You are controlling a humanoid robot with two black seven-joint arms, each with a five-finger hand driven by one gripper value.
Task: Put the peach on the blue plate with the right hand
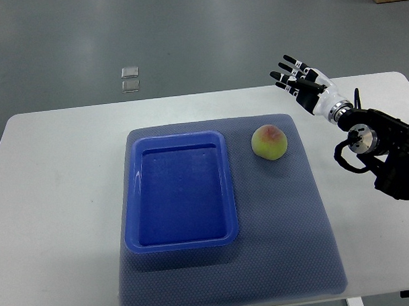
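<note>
The peach [269, 142] sits on the grey mat [288, 244], just beside the blue plate [133, 196] at its two o'clock corner, apart from the rim. The plate is really a shallow rectangular tray, and it holds nothing. The right hand [301, 79] hovers at about one o'clock from the fruit, well clear of it, fingers spread wide and holding nothing; its arm comes in from the right edge. The left hand is out of view.

The peach looks round, light and fairly firm, with soft skin that would likely bruise under a hard squeeze. Its roundness means it could roll if nudged, though the textured mat should slow it. A gentle wrap from above, fingers spread around its widest part, seems the safest hold.

The mat lies on a white worktop [57, 165], smooth and bare around it. Beyond the far edge is a grey floor [187, 33], with a small clear object [130, 80] lying at eleven o'clock.
</note>
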